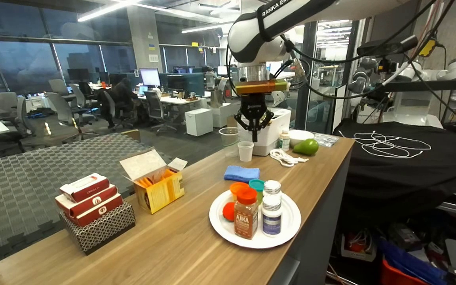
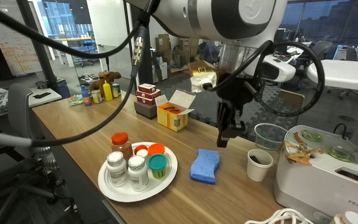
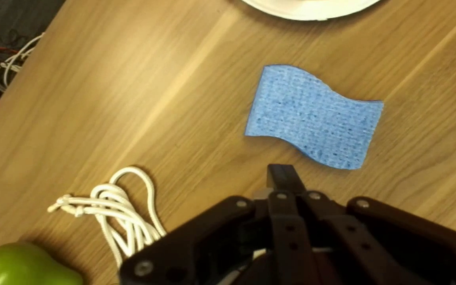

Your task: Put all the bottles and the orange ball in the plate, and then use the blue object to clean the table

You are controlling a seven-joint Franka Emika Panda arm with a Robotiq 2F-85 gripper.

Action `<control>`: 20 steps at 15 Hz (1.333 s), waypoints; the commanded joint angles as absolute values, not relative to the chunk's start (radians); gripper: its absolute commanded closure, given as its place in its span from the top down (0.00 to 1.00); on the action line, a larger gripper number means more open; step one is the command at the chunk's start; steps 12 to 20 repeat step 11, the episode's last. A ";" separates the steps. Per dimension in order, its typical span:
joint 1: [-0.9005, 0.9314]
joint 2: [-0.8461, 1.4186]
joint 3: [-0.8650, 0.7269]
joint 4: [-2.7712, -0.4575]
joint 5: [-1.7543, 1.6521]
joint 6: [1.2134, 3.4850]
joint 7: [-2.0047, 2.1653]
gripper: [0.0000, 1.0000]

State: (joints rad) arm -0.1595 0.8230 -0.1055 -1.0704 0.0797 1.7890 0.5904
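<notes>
On the plate (image 1: 218,231) stand a brown red-capped bottle (image 1: 246,219) and two white bottles (image 2: 117,171), one with a dark-blue label (image 1: 271,223). A small white top (image 2: 142,153) shows between them. The orange ball (image 1: 228,211) rests there too, partly behind the brown bottle, with an orange cup (image 2: 156,149) and a teal-lidded cup (image 2: 158,165). The blue object (image 3: 315,118), a wavy sponge, lies flat on the table beside the plate. My gripper (image 1: 255,138) hangs above the table, fingers together and holding nothing; in the wrist view its tips (image 3: 281,168) appear just below the sponge's edge.
A paper cup (image 2: 259,165), a clear cup (image 2: 269,137) and a white machine (image 2: 328,180) stand near the gripper. Beyond are a white cord (image 1: 287,158), green fruit (image 1: 306,147) and another small bottle (image 1: 284,141). A yellow box (image 1: 160,194) and red boxes (image 1: 93,200) line the table edge.
</notes>
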 commanded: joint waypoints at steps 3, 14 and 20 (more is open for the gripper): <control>-0.115 0.603 -0.128 -1.395 0.043 2.056 0.538 0.34; -0.114 0.606 -0.132 -1.394 0.078 2.073 0.516 0.41; -0.114 0.606 -0.132 -1.394 0.078 2.073 0.516 0.41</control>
